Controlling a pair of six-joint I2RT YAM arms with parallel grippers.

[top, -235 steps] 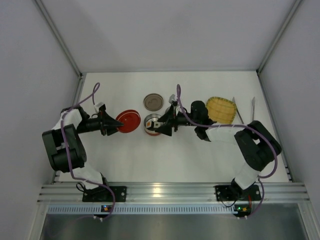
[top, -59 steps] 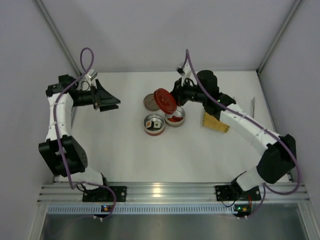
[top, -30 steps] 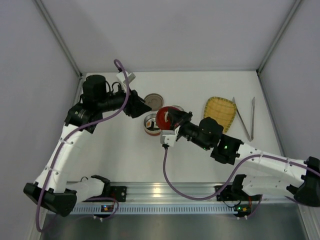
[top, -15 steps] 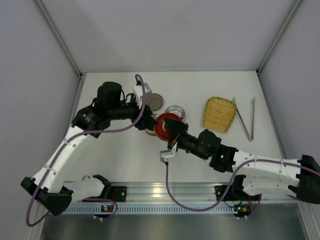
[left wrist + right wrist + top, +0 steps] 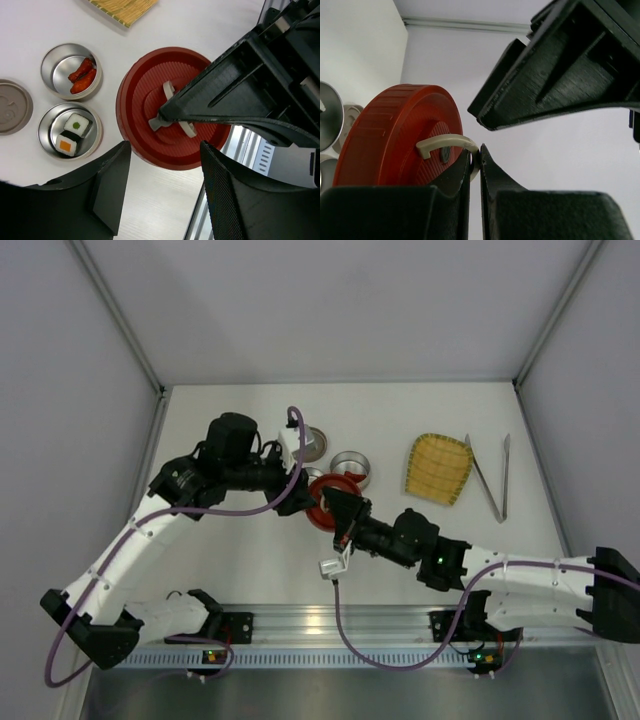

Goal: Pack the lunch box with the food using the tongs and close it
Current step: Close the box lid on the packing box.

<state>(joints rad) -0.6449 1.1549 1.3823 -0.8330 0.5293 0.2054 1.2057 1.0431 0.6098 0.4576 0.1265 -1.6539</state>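
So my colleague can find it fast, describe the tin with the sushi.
Above the white table, find the big red lid held by the right gripper. Beside it stand two open round tins; the sushi tin holds two white square rolls, its neighbour red pieces.

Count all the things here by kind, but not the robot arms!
Lids: 2 (red lid, brown lid)
Metal tins: 2
Sushi pieces: 2
Red food bits: 2
Mat: 1
Tongs: 1
Total: 10
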